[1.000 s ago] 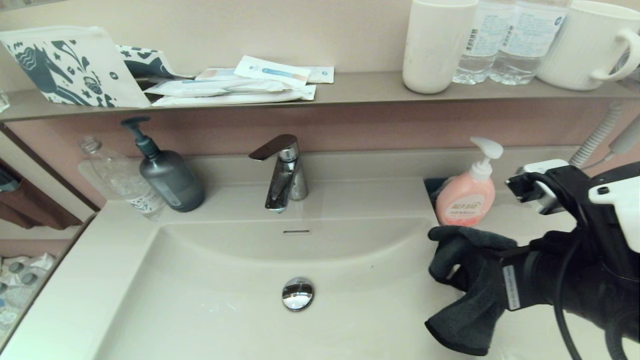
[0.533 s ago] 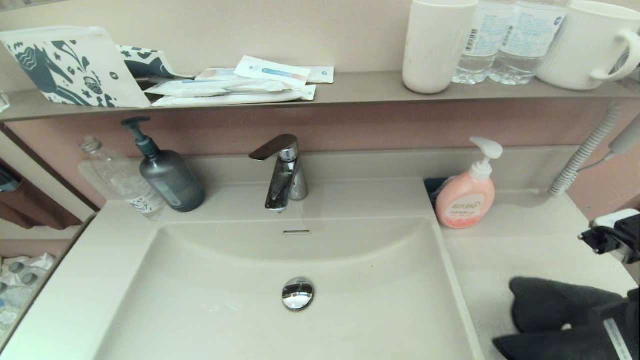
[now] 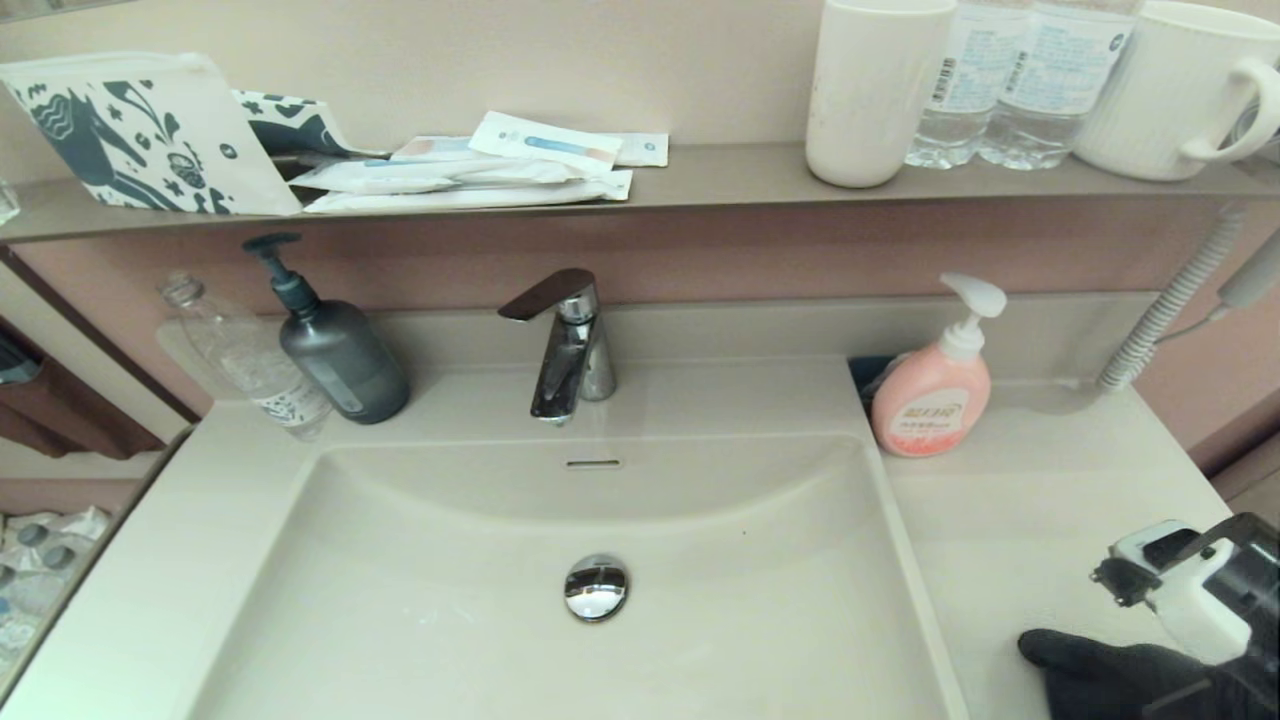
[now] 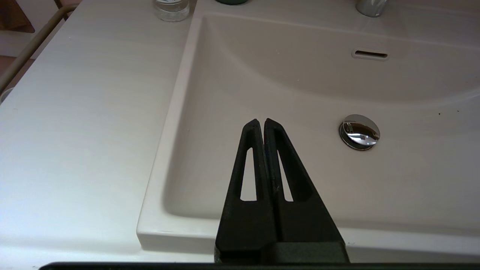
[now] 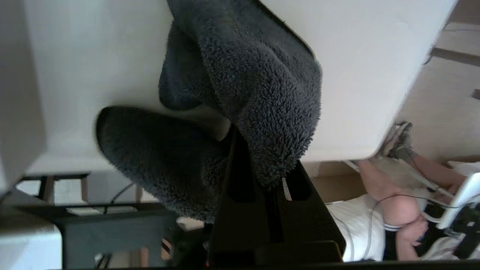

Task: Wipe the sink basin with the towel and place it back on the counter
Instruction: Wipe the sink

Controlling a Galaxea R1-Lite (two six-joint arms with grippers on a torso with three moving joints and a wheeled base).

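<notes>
The dark grey fluffy towel [image 3: 1110, 680] hangs bunched over the front right corner of the cream counter [image 3: 1040, 520]. In the right wrist view my right gripper [image 5: 262, 161] is shut on the towel [image 5: 255, 75], whose folds hide the fingertips and drape past the counter [image 5: 356, 56] edge. Only that arm's wrist [image 3: 1185, 590] shows in the head view. The sink basin [image 3: 450, 600] with its chrome drain plug [image 3: 596, 587] holds nothing. My left gripper [image 4: 261, 122] is shut on nothing, hovering over the near left part of the basin [image 4: 300, 93].
A pink soap pump bottle [image 3: 935, 395] stands on the right wing near the back. The faucet [image 3: 565, 345], a grey pump bottle [image 3: 335, 350] and a clear bottle [image 3: 240, 360] line the back ledge. A coiled cord [image 3: 1170, 300] hangs at the far right.
My right arm has carried the towel from the basin's right rim rightward and toward the front, onto the counter's right wing. The left gripper's motion cannot be judged.
</notes>
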